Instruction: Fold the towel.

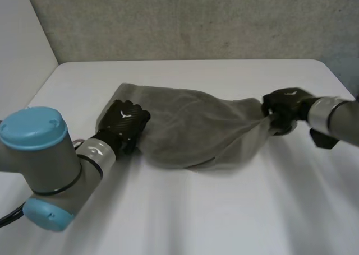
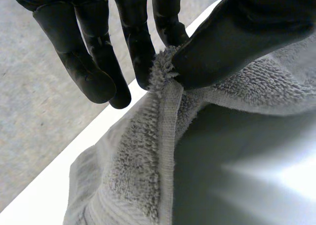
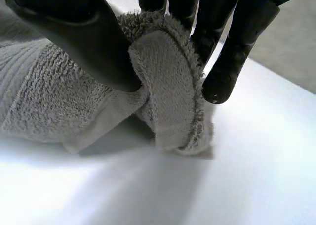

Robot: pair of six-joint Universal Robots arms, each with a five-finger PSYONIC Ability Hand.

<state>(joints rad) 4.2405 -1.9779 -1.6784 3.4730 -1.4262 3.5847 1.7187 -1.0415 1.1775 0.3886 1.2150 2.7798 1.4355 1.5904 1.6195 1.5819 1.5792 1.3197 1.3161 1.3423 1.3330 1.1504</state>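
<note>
Left hand [image 1: 126, 123]: thumb and fingers pinched on the hemmed edge at the towel's [image 1: 193, 126] 9 o'clock end. Right hand [image 1: 285, 108]: clamped on a bunched corner at 3 o'clock. Towel: grey terry, slumped mid-table [image 1: 185, 210] between them; judged light, limp, non-slippery, best held at hemmed corners.

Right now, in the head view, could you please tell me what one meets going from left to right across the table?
left arm → left hand → towel → right hand → right arm
</note>
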